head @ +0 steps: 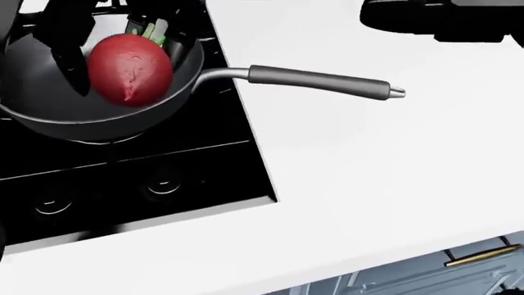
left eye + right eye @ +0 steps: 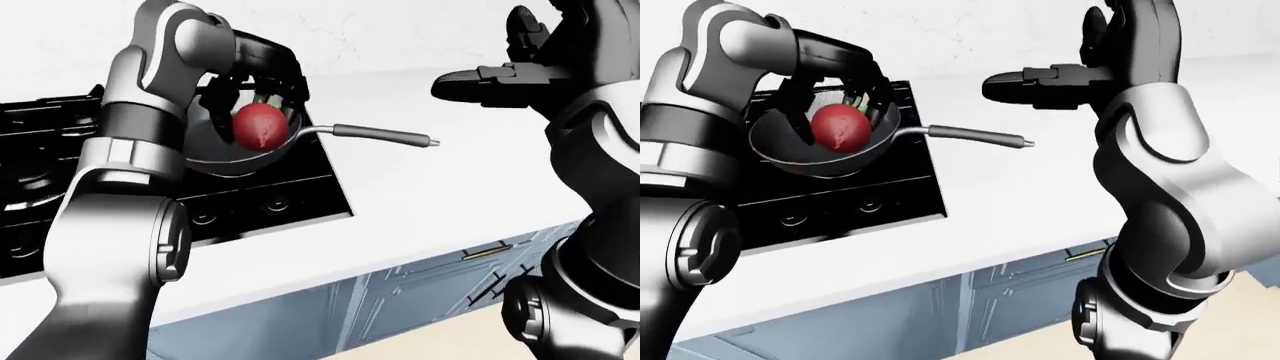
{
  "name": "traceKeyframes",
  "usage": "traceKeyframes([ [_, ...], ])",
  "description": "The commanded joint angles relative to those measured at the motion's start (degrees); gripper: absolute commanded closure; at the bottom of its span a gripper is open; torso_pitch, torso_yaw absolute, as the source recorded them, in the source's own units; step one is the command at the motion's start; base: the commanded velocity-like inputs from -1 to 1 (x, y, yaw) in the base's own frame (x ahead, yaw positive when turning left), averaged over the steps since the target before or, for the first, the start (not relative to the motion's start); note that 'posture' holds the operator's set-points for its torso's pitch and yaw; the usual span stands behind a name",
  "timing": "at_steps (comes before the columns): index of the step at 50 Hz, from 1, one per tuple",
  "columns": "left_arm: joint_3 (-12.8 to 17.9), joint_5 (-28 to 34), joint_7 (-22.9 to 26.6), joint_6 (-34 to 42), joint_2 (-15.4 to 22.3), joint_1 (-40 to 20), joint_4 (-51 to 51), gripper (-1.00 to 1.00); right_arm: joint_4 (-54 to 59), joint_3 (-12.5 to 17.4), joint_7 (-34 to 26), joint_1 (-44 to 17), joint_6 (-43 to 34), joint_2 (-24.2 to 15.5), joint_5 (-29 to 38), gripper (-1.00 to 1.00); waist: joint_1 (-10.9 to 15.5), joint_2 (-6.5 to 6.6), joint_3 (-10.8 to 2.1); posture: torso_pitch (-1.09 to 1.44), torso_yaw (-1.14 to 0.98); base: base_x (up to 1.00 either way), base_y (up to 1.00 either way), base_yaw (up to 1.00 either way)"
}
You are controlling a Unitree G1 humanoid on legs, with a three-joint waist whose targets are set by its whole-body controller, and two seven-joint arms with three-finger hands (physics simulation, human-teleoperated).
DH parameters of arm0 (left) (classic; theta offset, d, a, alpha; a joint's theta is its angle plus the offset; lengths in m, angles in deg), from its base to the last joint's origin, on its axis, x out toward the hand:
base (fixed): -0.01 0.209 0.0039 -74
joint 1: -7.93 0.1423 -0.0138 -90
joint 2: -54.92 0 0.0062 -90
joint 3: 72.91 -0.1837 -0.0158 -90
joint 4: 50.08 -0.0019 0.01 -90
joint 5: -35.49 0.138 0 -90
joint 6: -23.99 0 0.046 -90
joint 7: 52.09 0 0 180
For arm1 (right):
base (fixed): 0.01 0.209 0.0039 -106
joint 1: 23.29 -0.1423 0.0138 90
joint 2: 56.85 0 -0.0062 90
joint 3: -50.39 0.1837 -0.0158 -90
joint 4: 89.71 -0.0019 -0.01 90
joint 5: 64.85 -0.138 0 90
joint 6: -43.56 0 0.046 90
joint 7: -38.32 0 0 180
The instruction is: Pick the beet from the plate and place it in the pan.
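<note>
The red beet (image 1: 129,69), with green stalks at its top, hangs just above the bowl of the grey pan (image 1: 49,120) at the head view's upper left. My left hand (image 2: 833,120) is shut on it, dark fingers (image 1: 72,67) on both sides of it. The pan stands on the black stove, its long handle (image 1: 319,82) reaching right over the white counter. My right hand (image 2: 480,79) hovers open, high above the counter to the right of the handle and holds nothing. No plate shows in any view.
The black stove (image 1: 123,178) has round knobs along its lower edge. A white counter (image 1: 368,184) spreads right of and below it. Blue cabinet doors (image 2: 430,285) with a brass handle run under the counter edge.
</note>
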Motion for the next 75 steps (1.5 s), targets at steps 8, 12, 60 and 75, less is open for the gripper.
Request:
traceKeyframes([
  [8, 1.11, -0.64, -0.91, 0.15, 1.48, -2.78, 1.70, 1.00, -0.88, -0.03, -0.11, -2.43, 1.27, -0.43, 0.44, -1.00, 0.29, 2.87, -1.30, 0.00, 0.00, 0.20, -0.14, 0.00],
  [12, 1.10, -0.68, -0.82, 0.16, 1.44, -2.72, 1.74, 1.00, -0.67, -0.26, -0.38, -2.03, 1.74, -0.53, 0.82, -1.00, -0.48, 4.14, -1.84, 0.00, 0.00, 0.05, -0.01, 0.00],
  [60, 1.51, -1.17, -0.47, 0.50, 2.92, -4.60, 0.80, 1.00, -2.00, -0.33, -0.31, -3.19, 1.60, 0.46, 0.86, -1.00, 0.24, 1.89, -2.26, 0.00, 0.00, 0.11, 0.02, 0.00],
  [75, 1.44, -0.33, -2.39, -0.26, 4.27, -4.98, -1.22, 1.00, -1.44, -1.13, -1.16, -2.28, 2.80, 0.56, 2.42, -1.00, 1.40, 1.02, -1.29, 0.00, 0.00, 0.00, 0.03, 0.00],
])
